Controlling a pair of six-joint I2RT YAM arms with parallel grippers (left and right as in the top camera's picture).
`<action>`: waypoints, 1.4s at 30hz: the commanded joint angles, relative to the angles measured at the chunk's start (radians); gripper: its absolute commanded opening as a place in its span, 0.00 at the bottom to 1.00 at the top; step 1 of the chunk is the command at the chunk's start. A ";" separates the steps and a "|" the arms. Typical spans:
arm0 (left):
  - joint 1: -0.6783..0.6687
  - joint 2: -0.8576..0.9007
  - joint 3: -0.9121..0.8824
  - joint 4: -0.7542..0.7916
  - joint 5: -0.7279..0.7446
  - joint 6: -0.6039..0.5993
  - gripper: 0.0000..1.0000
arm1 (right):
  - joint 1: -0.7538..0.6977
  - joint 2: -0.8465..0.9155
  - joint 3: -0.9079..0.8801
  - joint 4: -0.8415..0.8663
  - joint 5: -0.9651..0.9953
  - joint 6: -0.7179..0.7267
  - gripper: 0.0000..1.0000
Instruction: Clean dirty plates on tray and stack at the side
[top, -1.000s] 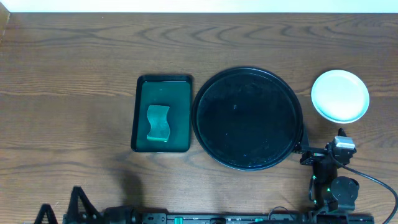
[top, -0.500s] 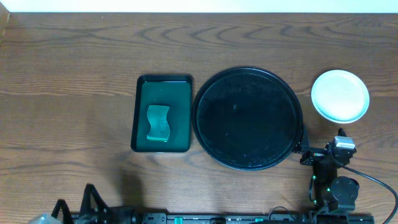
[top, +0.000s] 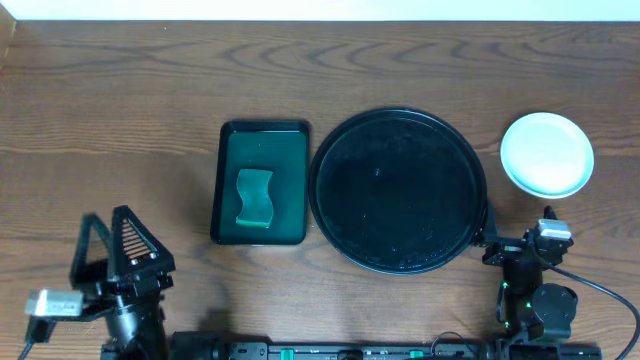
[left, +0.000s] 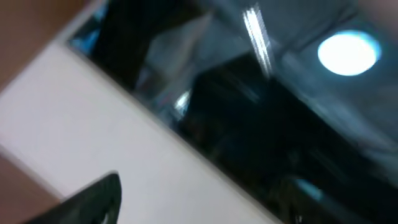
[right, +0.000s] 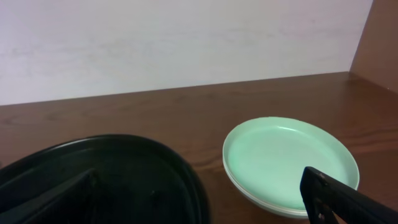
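The round black tray (top: 398, 190) lies mid-table with nothing on it. A single pale mint plate lies to its right on the bare wood; no smears show on it. My right gripper (top: 515, 245) rests low at the front right, open and empty. In the right wrist view, the right gripper (right: 199, 208) has the tray's rim (right: 155, 155) by its left finger and the plate (right: 289, 162) by its right finger. My left gripper (top: 113, 255) is at the front left, open and empty. The left wrist view is blurred, with only one dark finger (left: 93, 202) showing.
A dark green rectangular tray (top: 290, 200) holding a green wavy sponge (top: 254, 197) sits just left of the black tray. A pale wall (right: 186, 43) borders the table's far side. A cable (top: 600, 290) runs from the right arm toward the front right edge.
The left arm has risen from the front edge into view at the front left, its fingers spread. The right arm, tray and plate have not moved.
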 joint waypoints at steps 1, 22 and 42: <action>-0.008 -0.003 -0.159 0.247 -0.005 -0.033 0.81 | 0.003 -0.005 -0.002 -0.004 0.009 0.012 0.99; -0.008 -0.003 -0.478 0.385 -0.002 -0.033 0.81 | 0.003 -0.005 -0.002 -0.004 0.009 0.012 0.99; -0.008 -0.003 -0.478 -0.132 0.018 0.189 0.80 | 0.003 -0.005 -0.002 -0.004 0.009 0.012 0.99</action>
